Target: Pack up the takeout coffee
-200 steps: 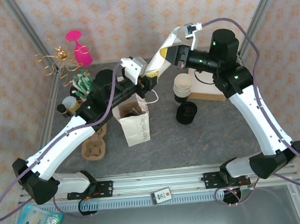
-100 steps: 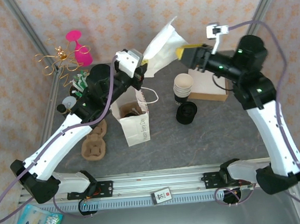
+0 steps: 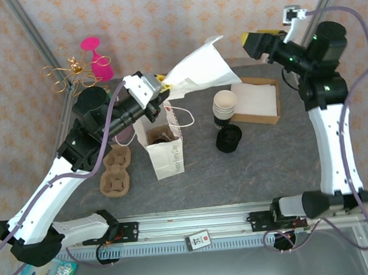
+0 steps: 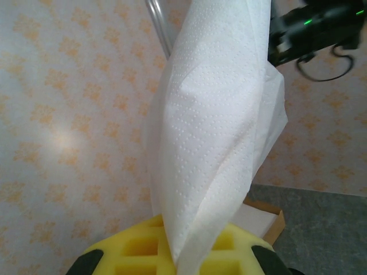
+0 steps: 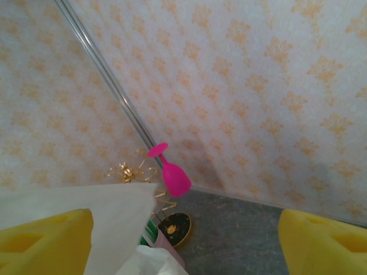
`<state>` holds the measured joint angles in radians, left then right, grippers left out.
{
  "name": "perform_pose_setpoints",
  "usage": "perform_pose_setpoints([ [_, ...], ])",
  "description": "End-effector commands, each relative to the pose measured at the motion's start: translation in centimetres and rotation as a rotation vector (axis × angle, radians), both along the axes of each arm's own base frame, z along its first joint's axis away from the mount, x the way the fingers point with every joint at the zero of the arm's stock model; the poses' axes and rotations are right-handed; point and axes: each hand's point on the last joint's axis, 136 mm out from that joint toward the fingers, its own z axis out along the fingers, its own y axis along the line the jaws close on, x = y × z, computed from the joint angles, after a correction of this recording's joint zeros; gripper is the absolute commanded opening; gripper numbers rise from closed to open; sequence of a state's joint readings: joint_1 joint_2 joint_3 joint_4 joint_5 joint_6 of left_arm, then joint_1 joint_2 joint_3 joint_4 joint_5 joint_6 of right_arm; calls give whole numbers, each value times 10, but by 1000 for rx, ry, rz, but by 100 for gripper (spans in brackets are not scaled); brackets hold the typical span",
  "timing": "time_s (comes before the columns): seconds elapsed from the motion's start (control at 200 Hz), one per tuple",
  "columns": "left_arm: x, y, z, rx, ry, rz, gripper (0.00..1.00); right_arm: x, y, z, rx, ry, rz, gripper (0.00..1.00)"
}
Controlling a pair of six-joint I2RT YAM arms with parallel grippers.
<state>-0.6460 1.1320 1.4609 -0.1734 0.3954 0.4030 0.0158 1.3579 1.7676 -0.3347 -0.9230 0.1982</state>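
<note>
Left fingers [image 4: 132, 252] pinching napkin [image 3: 198, 69] edge; right fingers [image 5: 46, 235] spread, apart

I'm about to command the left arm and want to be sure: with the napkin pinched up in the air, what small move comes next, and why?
Probably bring the left gripper right, toward the other gripper. It is shut on the white napkin, which juts up above the table beyond the bag, while the right gripper stands open and apart from it.
</note>
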Motion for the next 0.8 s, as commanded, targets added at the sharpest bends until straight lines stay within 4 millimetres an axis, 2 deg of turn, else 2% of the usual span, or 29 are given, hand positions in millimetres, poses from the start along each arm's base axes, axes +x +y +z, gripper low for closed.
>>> perform_pose_setpoints([
  [0.0, -7, -15, -15, 63, 14, -99, 0, 0, 19, 10, -36, -98, 130, 86],
  [0.11, -5, -21, -14, 67, 5, -122, 0, -6, 54, 1, -117, -146, 252, 90],
  [0.19, 1, -23, -13, 68, -2, -107, 0, -19, 72, -8, -176, -156, 332, 90],
  [0.265, 7, -23, -12, 60, -4, -99, 0, -29, 76, -15, -191, -156, 376, 89],
  [0.525, 34, -14, -1, -23, 9, -10, 0, -93, 83, -41, -222, -237, 549, 88],
  [0.796, 34, -22, 9, -114, 41, -70, 0, -115, 112, -56, -246, -248, 640, 87],
])
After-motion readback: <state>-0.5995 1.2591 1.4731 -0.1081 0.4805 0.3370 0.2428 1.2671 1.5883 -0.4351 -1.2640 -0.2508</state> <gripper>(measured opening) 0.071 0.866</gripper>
